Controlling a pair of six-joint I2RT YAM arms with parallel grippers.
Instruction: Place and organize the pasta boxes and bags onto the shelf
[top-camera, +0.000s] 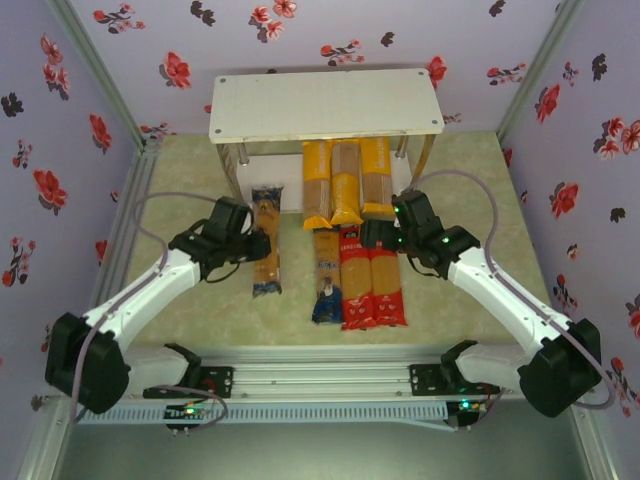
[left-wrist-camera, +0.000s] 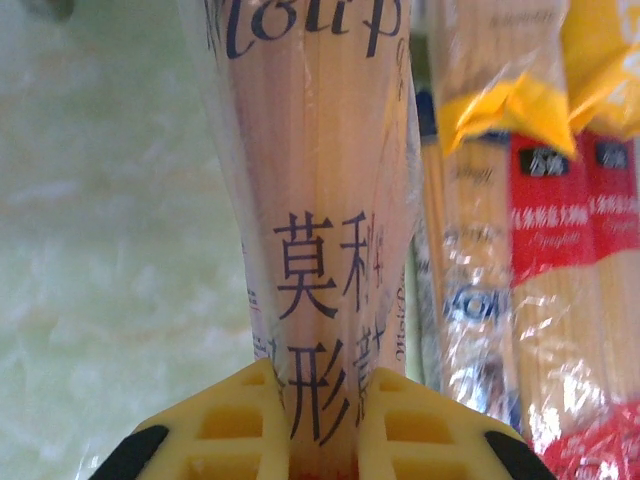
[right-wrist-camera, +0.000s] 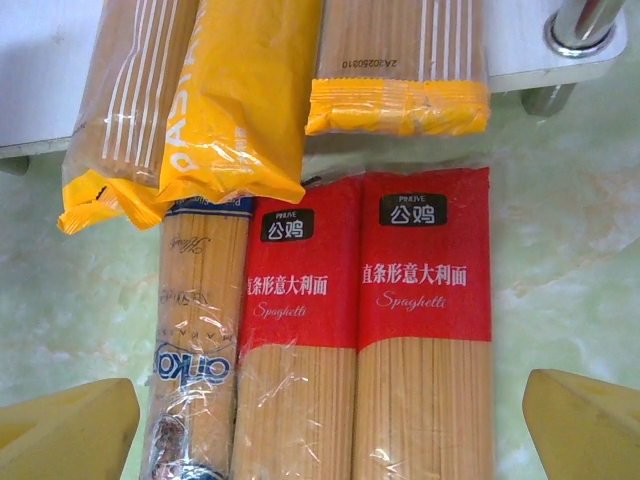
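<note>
Left wrist: left gripper (left-wrist-camera: 320, 432) clamped on clear-film brown spaghetti pack (left-wrist-camera: 320, 200), short of shelf | right gripper (right-wrist-camera: 330, 420) fingers apart over two red tan-windowed packs (right-wrist-camera: 370, 300) | three yellow-orange packs (top-camera: 345, 180) on white two-tier metal-legged shelf (top-camera: 325, 105), lower board | judged: four packs left.

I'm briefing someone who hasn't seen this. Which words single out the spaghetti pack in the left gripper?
Start at the white shelf. Before its left legs lies a brown, blue-ended spaghetti pack, held in the left gripper. It lies alone; the others bunch further right.
</note>
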